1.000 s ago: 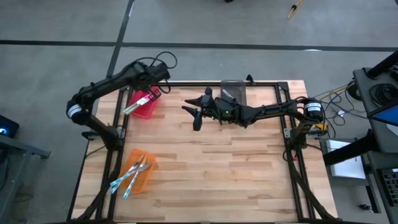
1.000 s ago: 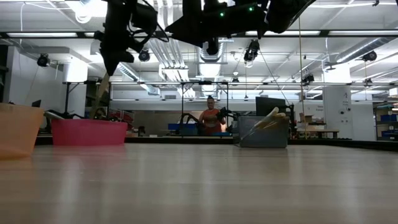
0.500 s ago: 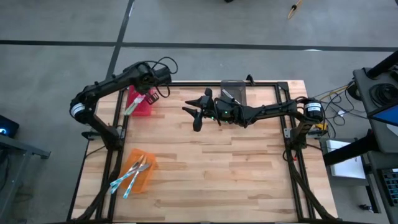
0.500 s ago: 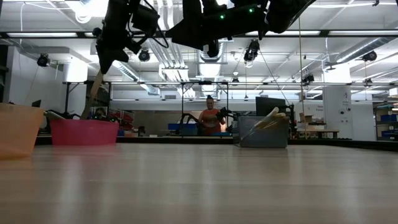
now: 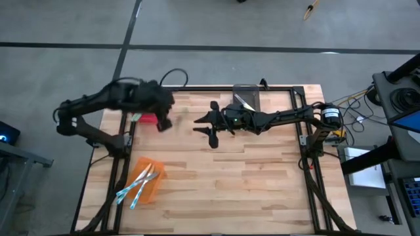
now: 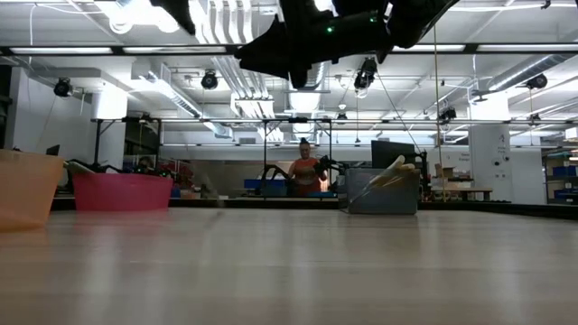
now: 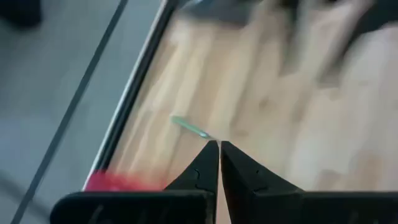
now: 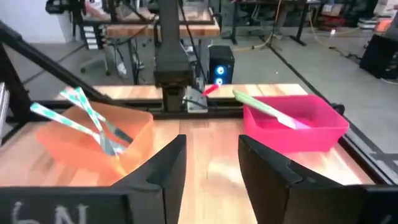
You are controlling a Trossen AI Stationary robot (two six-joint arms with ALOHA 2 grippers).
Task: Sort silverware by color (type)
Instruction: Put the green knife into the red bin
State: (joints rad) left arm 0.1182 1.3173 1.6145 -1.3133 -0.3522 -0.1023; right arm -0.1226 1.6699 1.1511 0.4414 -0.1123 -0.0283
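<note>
The silverware lies in three bins. Light-blue-handled knives [image 5: 134, 188] stick out of the orange bin [image 5: 149, 185] at the near left. A green-handled knife [image 8: 264, 107] leans on the rim of the red bin [image 8: 298, 127] at the far left. Yellow handles [image 6: 394, 171] stand in the grey bin [image 5: 247, 97] at the far edge. My left gripper [image 7: 219, 145] is shut on a thin green-handled utensil, hovering over the table just right of the red bin [image 5: 146, 119]. My right gripper [image 8: 211, 168] is open and holds nothing, high over the table's middle [image 5: 203, 130], pointing at the left bins.
The bare wooden tabletop [image 5: 236, 177] spreads across the middle and right. A black frame [image 5: 125, 141] runs along the table's edges. In the low view a person [image 6: 305, 171] sits far off in the room behind the table.
My left gripper, still shut, has swung away from above the red bin, rising and coming toward the table's near edge and middle; its arm has folded back to the left. My right gripper has turned a little at the wrist where it hangs. The green-handled knife stays in the red bin.
</note>
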